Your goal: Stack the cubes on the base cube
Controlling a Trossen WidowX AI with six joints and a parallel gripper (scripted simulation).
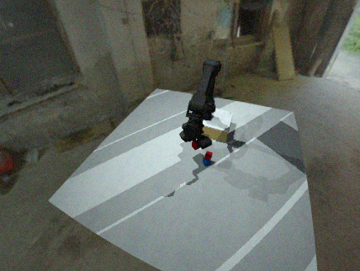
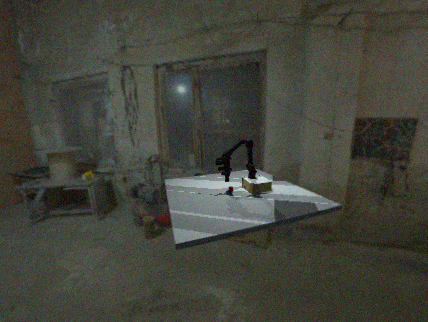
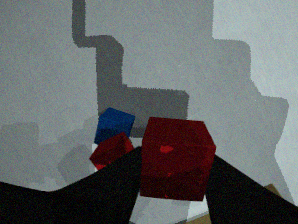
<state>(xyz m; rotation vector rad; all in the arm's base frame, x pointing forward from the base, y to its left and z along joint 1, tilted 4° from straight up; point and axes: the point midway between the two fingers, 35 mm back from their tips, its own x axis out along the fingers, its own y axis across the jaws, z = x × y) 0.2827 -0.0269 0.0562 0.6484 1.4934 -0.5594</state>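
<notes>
The blue base cube [image 1: 206,162] [image 2: 228,193] [image 3: 115,125] stands on the table. One loose red cube [image 1: 209,155] [image 2: 231,188] [image 3: 111,151] sits on its top, off to one side; the wrist view shows part of the blue top uncovered. My gripper [image 1: 196,145] [image 3: 174,157] is shut on the other red cube [image 1: 194,146] [image 3: 172,145], which is held above the table and beside the base cube. In the wrist view the held cube is to the right of the stacked pair. The fingertips are too small to tell apart in the exterior view.
A tan box with a pale top [image 1: 217,134] [image 2: 256,187] stands on the table behind the cubes, near the arm's base. The table [image 1: 168,236] [image 2: 200,230] carries broad light and dark bands and shadows of the arm.
</notes>
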